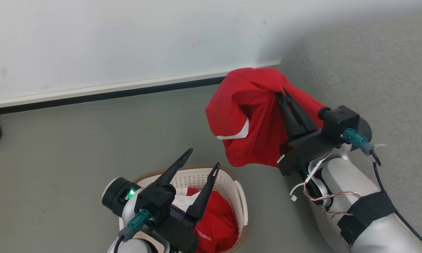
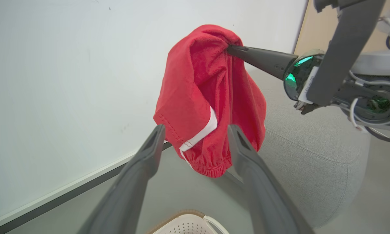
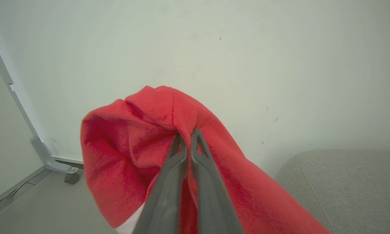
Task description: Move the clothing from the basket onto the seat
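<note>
While the right pincer (image 1: 281, 93) is closed tight on a bunched fold of a red garment (image 1: 246, 116) at the centre right of the head view, the cloth drapes over the fingertips and hangs to their left, clear of the floor (image 1: 74, 158), with its white stripe and gathered hem lowest. It hangs above and right of the basket (image 1: 228, 171) at the bottom centre, near the rounded corner of the grey seat (image 1: 372, 63) at the upper right. The left pincer (image 1: 204, 158) is spread wide and holds nothing, poised over the basket and covering part of the red and white clothing (image 1: 218, 218) inside. A white wall (image 1: 126, 35) with dark skirting runs across the top. The frame's bottom edge cuts off the basket, so how much it holds cannot be told.
</note>
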Controlling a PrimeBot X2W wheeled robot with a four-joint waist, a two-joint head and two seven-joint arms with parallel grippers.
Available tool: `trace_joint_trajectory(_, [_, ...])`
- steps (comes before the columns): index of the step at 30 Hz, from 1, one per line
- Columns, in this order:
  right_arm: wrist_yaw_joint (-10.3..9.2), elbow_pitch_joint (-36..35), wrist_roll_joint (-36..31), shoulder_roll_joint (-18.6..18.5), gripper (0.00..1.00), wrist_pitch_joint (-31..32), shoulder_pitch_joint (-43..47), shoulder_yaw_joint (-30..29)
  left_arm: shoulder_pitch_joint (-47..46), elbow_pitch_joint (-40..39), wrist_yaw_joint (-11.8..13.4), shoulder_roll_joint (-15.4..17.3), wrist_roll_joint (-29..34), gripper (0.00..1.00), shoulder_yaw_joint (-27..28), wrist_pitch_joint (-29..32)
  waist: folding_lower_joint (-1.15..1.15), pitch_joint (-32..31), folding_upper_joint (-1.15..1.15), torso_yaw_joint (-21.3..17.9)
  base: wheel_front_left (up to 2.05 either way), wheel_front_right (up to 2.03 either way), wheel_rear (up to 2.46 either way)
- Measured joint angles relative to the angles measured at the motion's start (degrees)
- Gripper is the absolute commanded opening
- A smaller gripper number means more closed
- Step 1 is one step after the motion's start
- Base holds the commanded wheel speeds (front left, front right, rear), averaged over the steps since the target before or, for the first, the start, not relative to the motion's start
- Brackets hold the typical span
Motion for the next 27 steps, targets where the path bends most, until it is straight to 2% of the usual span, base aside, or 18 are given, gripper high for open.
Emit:
trace_joint_trajectory(14, [-1.77, -1.33, -0.03, -0.78, 0.0, -0.01, 1.84, -3.96, -0.03, -2.72, -0.03, 2.04, 1.69, 1.0, -0.08, 1.6, 0.0, 2.47, 0.0, -8.26, 0.0, 0.0, 0.0])
trace_joint_trajectory(27, [-2.53, -2.15, -0.12, -0.81, 0.0, -0.01, 4.42, -7.9, -0.18, -3.92, -0.05, 3.43, 2.83, 1.0, -0.4, 3.88, 0.0, 4.75, 0.0, -16.44, 0.0, 0.0, 0.0])
